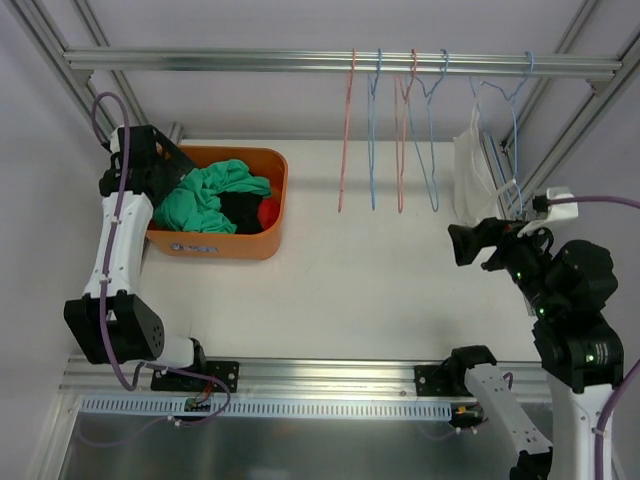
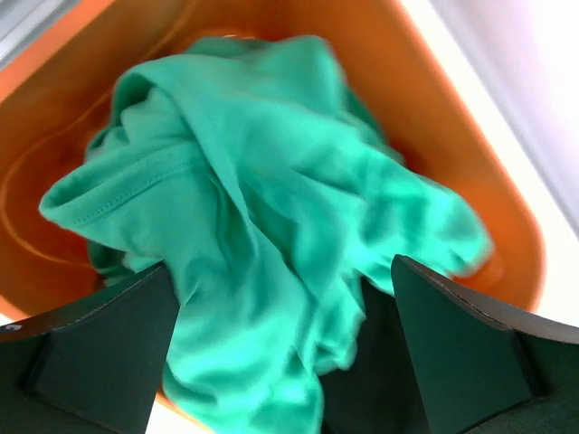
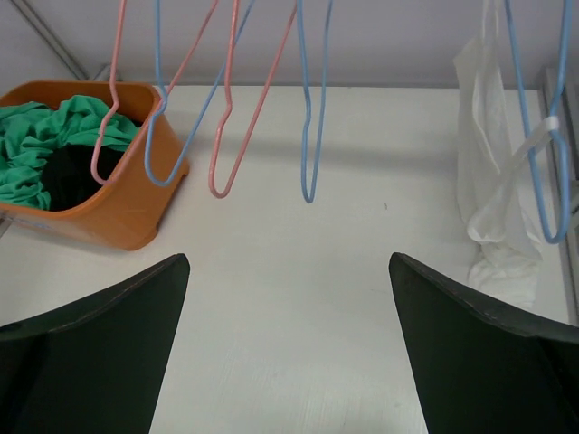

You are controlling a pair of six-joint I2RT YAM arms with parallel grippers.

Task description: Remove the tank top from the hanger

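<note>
The left gripper stands over the orange bin at the far left of the counter. Its fingers are spread wide, and a crumpled green garment lies in the bin between and beneath them. The wrist view does not show whether either finger touches the fabric, and neither finger clamps it. The right gripper is raised above the right side of the counter. Its fingers are also spread to full width, and it holds and touches nothing. It faces the overhead rail, where a row of bare pink and blue wire hangers hangs. The white tank top hangs on the blue hanger at the right end of the rail, ahead of the right gripper and slightly to its right. The garment is bunched and draped down toward the counter, and one strap is looped across the hanger wire. The tank top is apart from both grippers.
</note>
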